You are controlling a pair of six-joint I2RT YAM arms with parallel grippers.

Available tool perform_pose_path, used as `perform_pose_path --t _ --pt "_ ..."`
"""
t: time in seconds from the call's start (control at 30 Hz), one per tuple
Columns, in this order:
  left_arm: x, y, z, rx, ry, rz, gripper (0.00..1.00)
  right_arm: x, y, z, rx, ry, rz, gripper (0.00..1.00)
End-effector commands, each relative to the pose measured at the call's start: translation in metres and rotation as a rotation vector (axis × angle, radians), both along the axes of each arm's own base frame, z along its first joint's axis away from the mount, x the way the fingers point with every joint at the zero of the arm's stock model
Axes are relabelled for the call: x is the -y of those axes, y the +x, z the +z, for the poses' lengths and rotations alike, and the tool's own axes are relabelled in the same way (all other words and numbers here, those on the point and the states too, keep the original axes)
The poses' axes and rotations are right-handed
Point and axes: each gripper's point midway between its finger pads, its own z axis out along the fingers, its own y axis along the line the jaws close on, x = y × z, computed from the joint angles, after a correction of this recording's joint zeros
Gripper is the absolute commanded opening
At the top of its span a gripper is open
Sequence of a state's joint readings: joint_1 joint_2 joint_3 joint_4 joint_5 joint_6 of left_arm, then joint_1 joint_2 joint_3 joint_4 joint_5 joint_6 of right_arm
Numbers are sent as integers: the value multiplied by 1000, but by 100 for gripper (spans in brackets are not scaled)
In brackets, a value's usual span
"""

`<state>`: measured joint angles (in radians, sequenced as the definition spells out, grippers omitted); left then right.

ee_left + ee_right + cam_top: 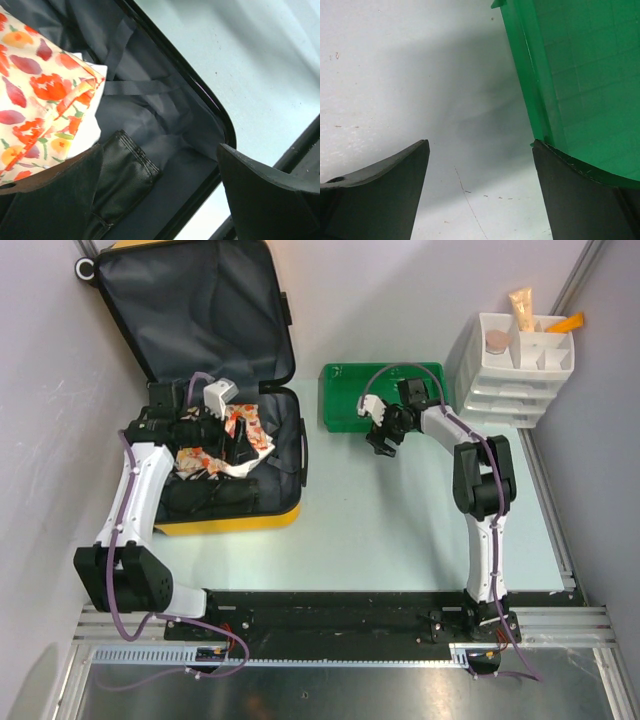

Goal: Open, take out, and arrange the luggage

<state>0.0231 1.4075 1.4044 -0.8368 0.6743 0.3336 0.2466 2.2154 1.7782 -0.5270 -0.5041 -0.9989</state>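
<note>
Yellow shell, dark grey lining: the luggage (230, 520) lies open at the far left of the table (400, 530), lid propped back toward the wall, lower half flat and holding a floral pouch (40, 90) and a black folded case (122, 180). Left gripper (157, 150) hangs above the lower half, jaws spread wide, nothing between them; one finger over the pouch edge and black case, the other near the zipper rim. Right gripper (480, 145) also spread and empty, low over the table at the middle of the green tray's near side, one finger right against the tray wall. Risks, as judged: left jaws closing lower down could pinch the lining or the elastic strap along with the pouch, so a lift would drag the whole case; the outer finger could catch the rim. Right finger at the tray wall could shove or tip the tray if the arm sweeps sideways. Surface: pale, matte, lightly scuffed, a few dark specks. Room: plain grey panels left and right, white organizer (520, 365) at far right, metal rail along the near edge.
</note>
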Motion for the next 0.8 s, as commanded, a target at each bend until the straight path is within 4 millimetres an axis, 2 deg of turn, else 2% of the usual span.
perform_pose_path --t 0.0,0.1,0.13,0.23,0.33,0.37,0.43,0.5,0.57,0.6,0.77 --pt "13 -10 -8 -19 -71 -89 100 -10 33 44 187 -29 9 88" --pt "20 -17 -11 -13 -98 -148 100 -23 22 81 214 33 41 88" --pt "23 -19 -11 -10 -112 -167 100 -25 20 99 243 51 40 88" --pt "21 -17 -9 -7 -107 -152 100 -20 30 116 304 39 31 91" --pt "15 -9 -1 41 -80 -105 100 -5 47 91 293 -18 48 93" --pt "5 -3 -2 49 -30 -42 100 -3 58 76 271 -18 47 93" --pt "-3 2 7 76 -4 23 100 3 58 63 218 -18 66 92" --pt "-15 5 7 106 58 69 100 5 59 44 204 -28 93 91" --pt "-22 5 10 127 88 98 100 5 56 34 185 -14 110 90" --pt "-25 6 10 135 105 113 100 4 51 23 147 -18 124 90" --pt "-31 3 12 142 117 147 100 2 31 5 75 -11 213 90"
